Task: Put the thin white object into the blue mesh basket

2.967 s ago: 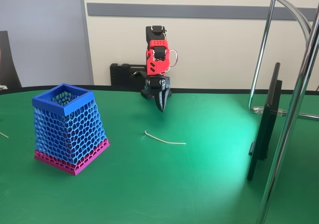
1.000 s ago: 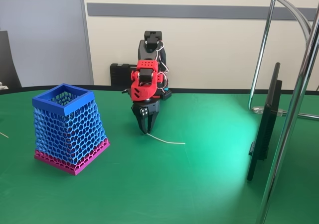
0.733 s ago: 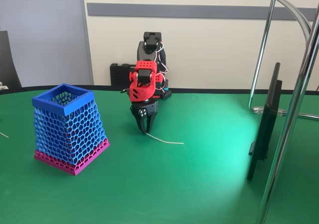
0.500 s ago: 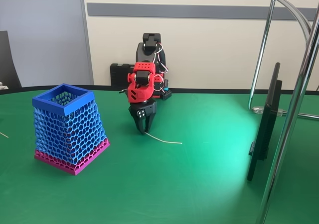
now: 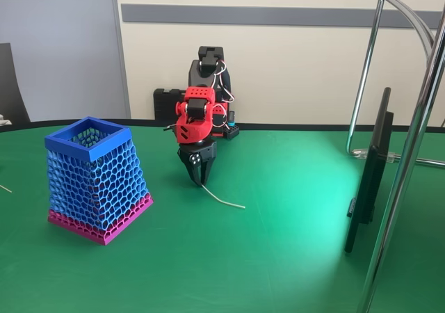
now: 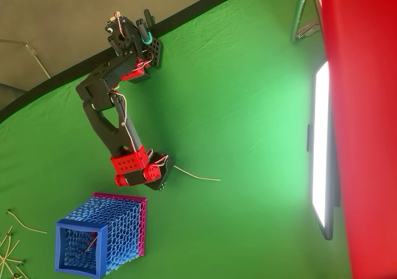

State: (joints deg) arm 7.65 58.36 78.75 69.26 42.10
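The gripper (image 5: 201, 181) is seen pointing straight down at the green surface (image 5: 278, 257), its black fingers (image 5: 195, 172) drawn together on the far-left end of the thin white object (image 5: 224, 199). In the fixed view the strand is seen running from between the fingertips down and to the right, its free end resting on the surface; whether the held end is lifted clear of the cloth cannot be told. In the overhead view the same strand (image 6: 195, 175) is seen stretching rightward from the gripper (image 6: 166, 170), gently curved, with the red wrist housing (image 6: 133, 167) just left of it.

The blue mesh basket (image 5: 96, 179) is placed upright on the surface to the left of the gripper in the fixed view, apart from it, with a dark blue square rim at the top and a magenta band at its base. In the overhead view the basket (image 6: 102, 234) is found below and to the left of the gripper, near it but not touching, and a small dark item, too small to identify, is seen inside it.

Several pale slivers (image 6: 15, 242) are scattered at the left edge of the overhead view. A dark flat screen (image 5: 368, 170) is stood on edge at the right, beside chrome stand tubes (image 5: 407, 160).
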